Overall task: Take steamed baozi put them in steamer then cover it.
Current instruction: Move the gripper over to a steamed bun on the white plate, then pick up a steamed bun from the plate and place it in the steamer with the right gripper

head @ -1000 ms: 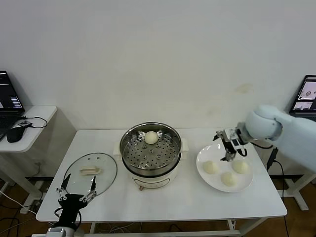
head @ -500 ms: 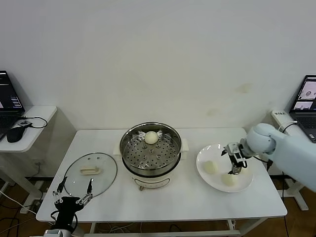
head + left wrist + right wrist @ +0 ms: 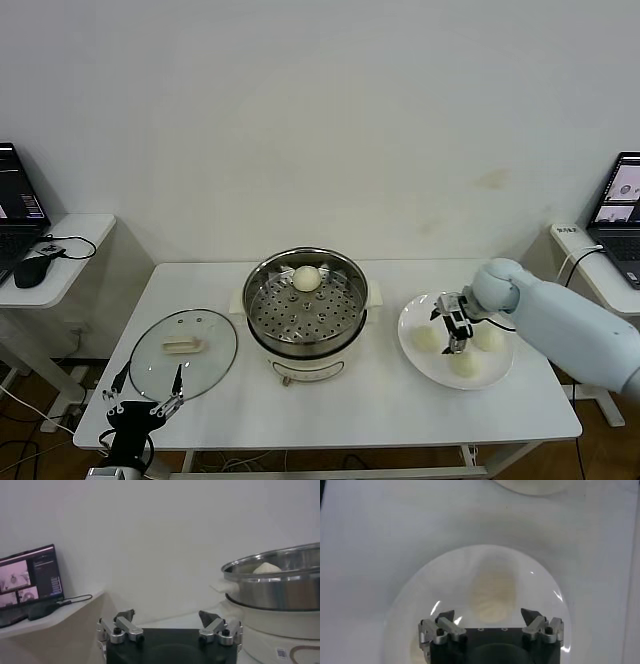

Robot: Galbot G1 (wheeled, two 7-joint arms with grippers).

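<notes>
Fingers spread, the left gripper (image 3: 140, 408) sits at the bottom left of the head view, off the table's near edge and just below the glass lid (image 3: 184, 352), which lies flat on the white table (image 3: 340, 400) with its beige handle up. At the frame's centre stands the steamer (image 3: 306, 315), a shiny perforated steel basket on a cream pot, and one smooth cream-white bun (image 3: 306, 278) rests at its far side; the left wrist view shows that bun (image 3: 267, 568) peeking over the steel rim. Right of the steamer a white plate (image 3: 412, 341) holds three more buns: one on its left (image 3: 427, 339), one nearest the camera (image 3: 464, 364), one on its right (image 3: 489, 338). The right gripper (image 3: 457, 329) hangs over the plate among them with fingers apart; its wrist view shows a bun (image 3: 492, 594) between and beyond the open fingertips, not gripped. Laptops stand on side desks at the left edge (image 3: 18, 200) and right edge (image 3: 622, 195).
</notes>
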